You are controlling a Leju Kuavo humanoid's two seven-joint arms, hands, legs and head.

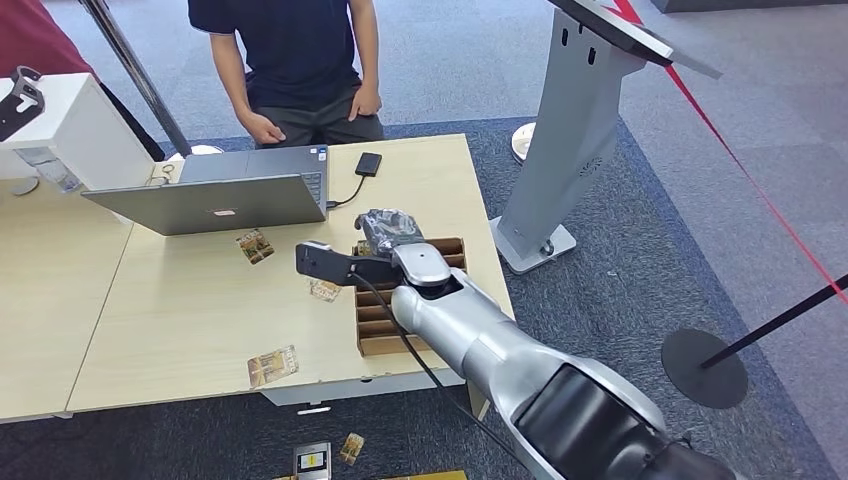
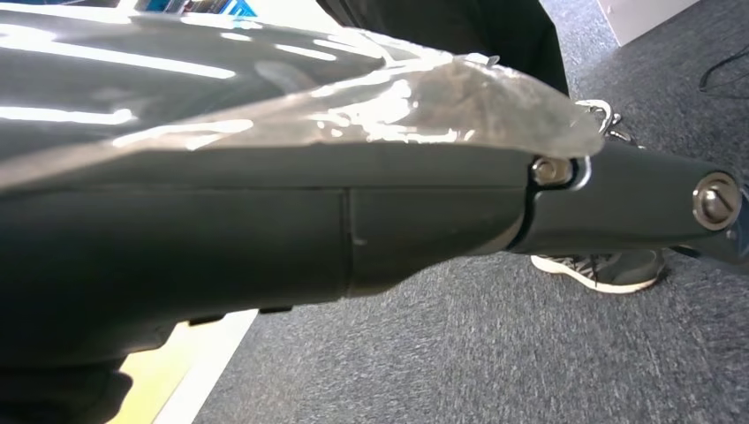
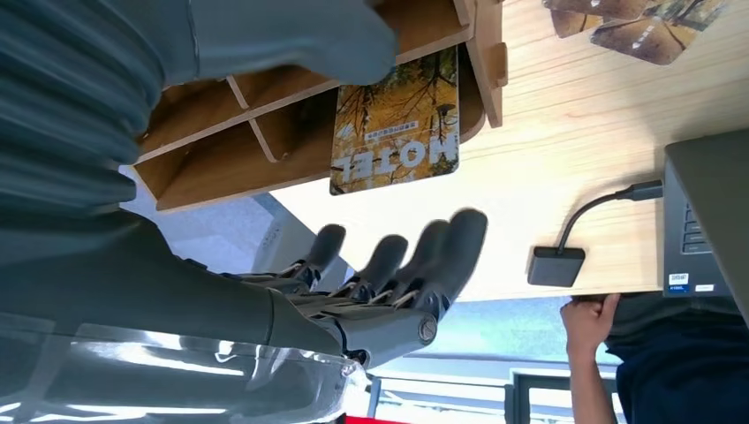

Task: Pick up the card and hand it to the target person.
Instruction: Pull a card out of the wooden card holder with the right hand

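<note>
One hand is at work: the right hand (image 1: 388, 228) hovers over the far end of the wooden card rack (image 1: 372, 325) near the table's right edge, its fingers (image 3: 415, 265) spread apart and holding nothing. In the right wrist view the card (image 3: 396, 124), printed with autumn trees and the word HOTEL, stands in the rack's end slot with part of it sticking out past the wood; the thumb (image 3: 291, 40) lies on one side of it and the fingers on the other, neither touching it. By my judgement the step in hand is the reach for the grasp, with the pick not yet made. The next move calls for bringing thumb and fingers together on the card's free end and lifting it along the slot, without catching the dividers.

The left hand (image 2: 636, 199) hangs low beside the body over grey carpet; whether it is spread or curled I cannot tell.

Several loose cards (image 1: 255, 246) lie scattered on the pale wooden table (image 1: 180, 320), and an open laptop (image 1: 215, 195) stands further back, cabled to a small black box (image 1: 368, 164). A person (image 1: 295, 60) in a dark shirt stands at the far edge, probably the one to receive the card. A grey kiosk stand (image 1: 570, 130) rises to the right on blue-grey carpet, and more cards lie on the floor (image 1: 352, 447).
</note>
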